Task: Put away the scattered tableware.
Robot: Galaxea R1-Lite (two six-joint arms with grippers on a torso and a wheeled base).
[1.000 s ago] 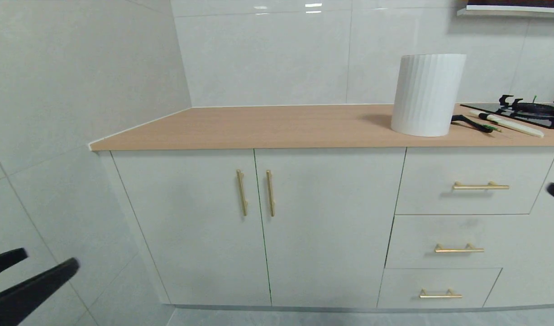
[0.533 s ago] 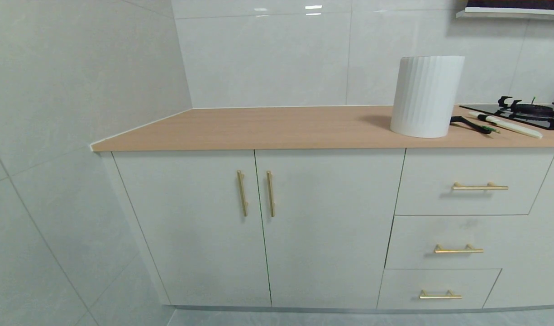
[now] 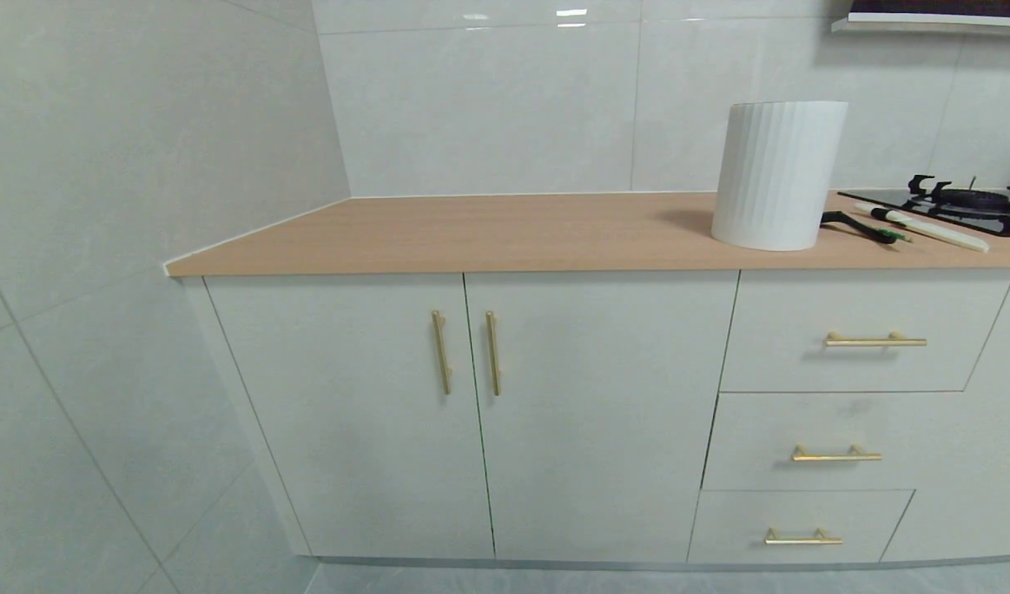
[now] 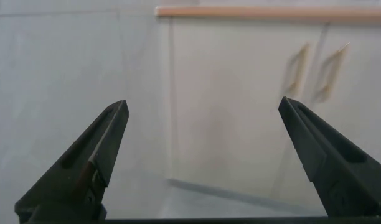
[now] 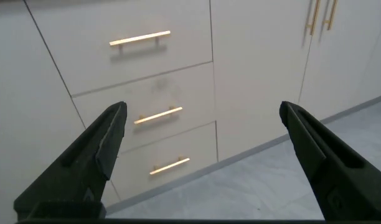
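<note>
On the wooden countertop (image 3: 488, 231) stands a tall white ribbed container (image 3: 777, 173). Just to its right lie a black-and-green utensil (image 3: 864, 225) and a long white utensil (image 3: 926, 226). My left gripper (image 4: 203, 112) is open with nothing between its fingers and faces the cabinet doors (image 4: 315, 68) low down, near the counter's left end. My right gripper (image 5: 203, 115) is also open and empty, low in front of the drawers (image 5: 141, 40).
A black gas hob (image 3: 967, 202) sits at the counter's far right. Below the counter are two cabinet doors with gold handles (image 3: 468, 351) and three drawers (image 3: 872, 340). A tiled wall (image 3: 101, 247) closes off the left side.
Both grippers' tips, seen at the head view's lower left and right edge a second ago, have dropped out of that view. The counter and utensils are unchanged.
</note>
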